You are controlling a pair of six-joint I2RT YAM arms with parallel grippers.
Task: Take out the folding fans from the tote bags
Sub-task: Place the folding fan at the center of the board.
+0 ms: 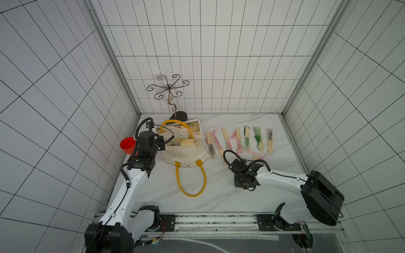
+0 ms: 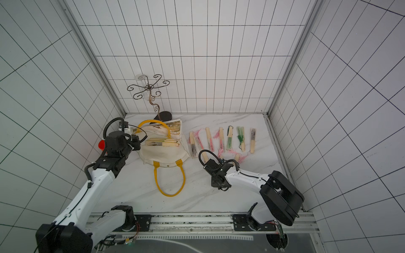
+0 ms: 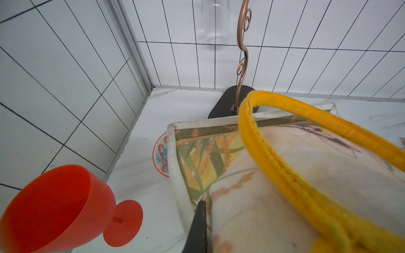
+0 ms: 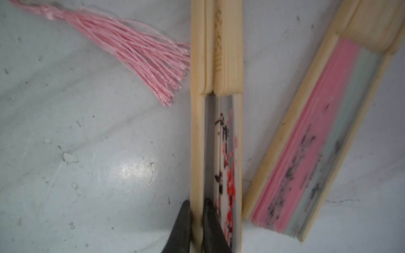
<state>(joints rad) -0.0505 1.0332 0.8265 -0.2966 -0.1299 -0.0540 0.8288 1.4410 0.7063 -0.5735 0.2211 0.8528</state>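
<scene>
**A:** Right end effector [image 4: 196,221] first: its fingertips are drawn close, one on each side of the outer bamboo rib of the red-printed fan [image 4: 228,153], and as far as I can see they're touching it. That fan lies flat on the tabletop [image 4: 87,153].

**B:** What's around it?

**A:** There's a pink fan [image 4: 317,142] just beside it, angled away. A pink tassel [image 4: 135,50] trails off on the other side. The top views show a row of fans [image 1: 238,139] already out to the right of the bag, most of them pointing toward the back wall.

**B:** And the left side?

**A:** Left end effector [image 3: 205,219] is pressed together on the cloth of the tote bag [image 3: 208,157]. Only one finger shows, because the cloth hides the other. It holds the printed side and its yellow handle [image 3: 271,166] up, so the mouth gapes.

**B:** Anything inside?

**A:** Yes, a bundle of fans [image 1: 184,142] resting on the bag's inner cloth, and that's the relation that matters. From the right end effector they lie to the robot's left and farther toward the back wall. Their long axis runs crosswise, roughly along the bag's rim. The left arm is nearer, but it's busy with the bag. My guess is the right one lets go and reaches across, with its jaws turned to close across the sticks.
</scene>
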